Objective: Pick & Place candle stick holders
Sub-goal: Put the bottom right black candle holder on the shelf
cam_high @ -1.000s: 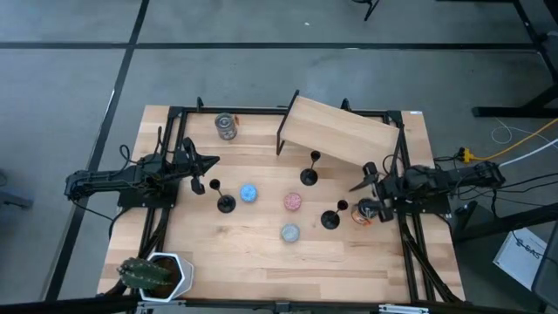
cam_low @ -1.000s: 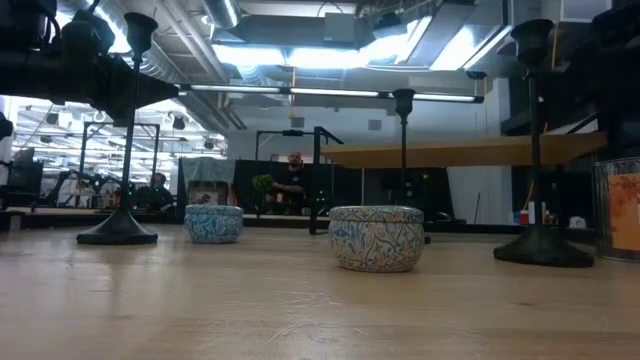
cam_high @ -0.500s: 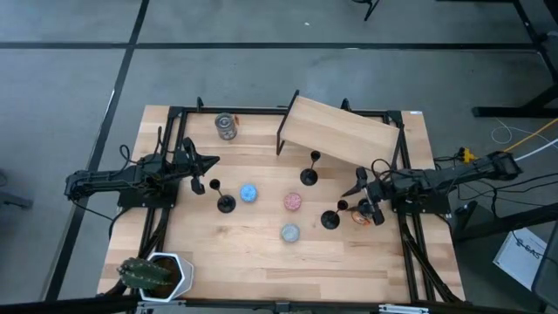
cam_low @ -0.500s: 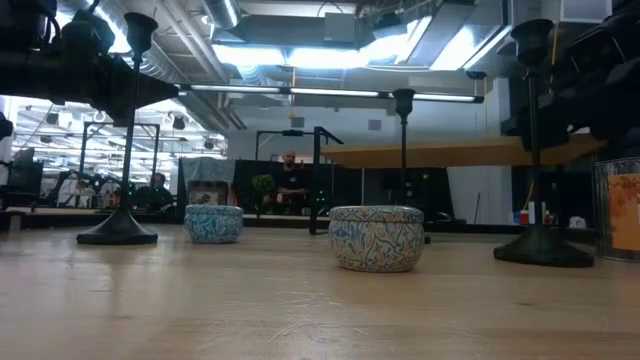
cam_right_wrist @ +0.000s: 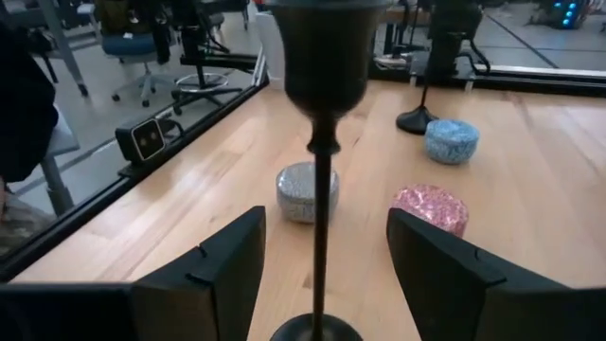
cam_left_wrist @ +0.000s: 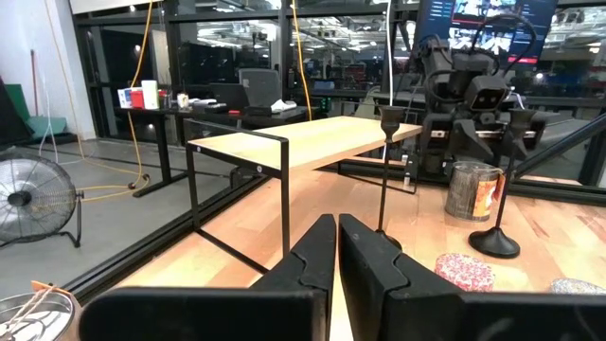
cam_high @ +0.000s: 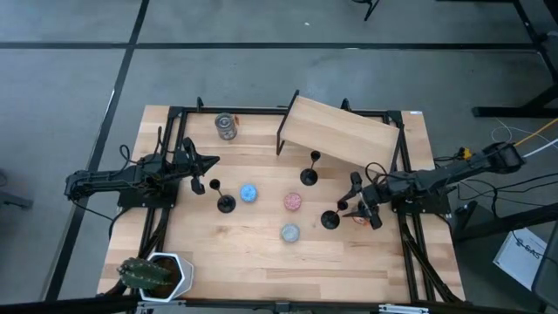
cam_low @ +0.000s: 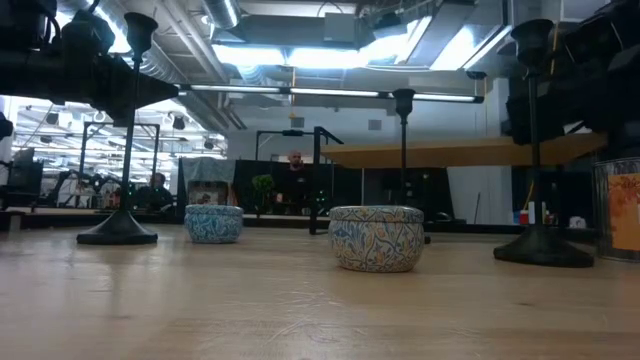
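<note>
wooden table (cam_high: 261, 253) — bearing three candle stick holders (cam_high: 226, 203), discs, a can, a potted plant, a shelf.

Grey concrete floor (cam_high: 261, 78) around the wooden table (cam_high: 261, 253). Ceiling lights (cam_low: 290, 55) bright overhead, desks (cam_left_wrist: 204, 109) and fan (cam_left_wrist: 38, 204) beyond, office chair (cam_right_wrist: 194, 57).

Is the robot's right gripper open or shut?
Open. The right gripper has its two dark fingers spread apart, with the black candle stick holder's thin stem standing between them, untouched.
</note>
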`<state>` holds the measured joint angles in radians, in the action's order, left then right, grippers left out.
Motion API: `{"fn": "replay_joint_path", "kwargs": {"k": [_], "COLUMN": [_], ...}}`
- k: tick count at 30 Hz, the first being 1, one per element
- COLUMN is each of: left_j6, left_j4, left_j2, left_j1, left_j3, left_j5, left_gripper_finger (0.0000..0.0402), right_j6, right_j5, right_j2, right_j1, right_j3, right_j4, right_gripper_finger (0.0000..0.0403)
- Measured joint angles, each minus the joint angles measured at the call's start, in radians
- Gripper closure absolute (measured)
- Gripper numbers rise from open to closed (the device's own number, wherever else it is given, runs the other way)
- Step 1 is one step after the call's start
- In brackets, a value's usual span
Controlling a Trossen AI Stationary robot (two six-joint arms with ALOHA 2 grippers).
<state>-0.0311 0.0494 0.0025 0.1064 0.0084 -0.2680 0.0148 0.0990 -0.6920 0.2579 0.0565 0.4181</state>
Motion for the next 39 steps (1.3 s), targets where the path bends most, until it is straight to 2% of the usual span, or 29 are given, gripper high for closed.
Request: {"fn": "replay_joint_path", "kwargs": {"k": [7,12,16,23,26,33,39], "left_j6": [0.0,0.0,0.0,0.0,0.0,0.0,0.0], "left_j4": [0.0,0.0,0.0,0.0,0.0,0.0,0.0], "left_j2": [0.0,0.0,0.0,0.0,0.0,0.0,0.0], "left_j1": [0.0,0.0,0.0,0.0,0.0,0.0,0.0], "left_j3": [0.0,0.0,0.0,0.0,0.0,0.0,0.0], "left_j5": [0.0,0.0,0.0,0.0,0.0,0.0,0.0], "left_gripper_finger": [0.0389,0.0391,0.0393,0.0393,0.0393,0.0391,0.0389], "right_j6": [-0.075,-0.125,-0.127,-0.128,-0.127,-0.05,-0.038], "right_j5": [0.006,0.007,0.01,0.06,0.062,0.062,0.062], "right_j2": [-0.112,-0.136,-0.136,-0.136,-0.136,-0.126,-0.094], "right_j1": [0.008,0.008,0.008,0.008,0.008,0.007,0.007], "right_j3": [0.091,0.111,0.117,0.117,0.117,0.144,0.258], "right_j4": [-0.057,-0.063,-0.062,-0.05,-0.044,-0.054,-0.254], "right_gripper_finger": [0.0181,0.0193,0.0237,0.0348,0.0378,0.0387,0.0388]}}
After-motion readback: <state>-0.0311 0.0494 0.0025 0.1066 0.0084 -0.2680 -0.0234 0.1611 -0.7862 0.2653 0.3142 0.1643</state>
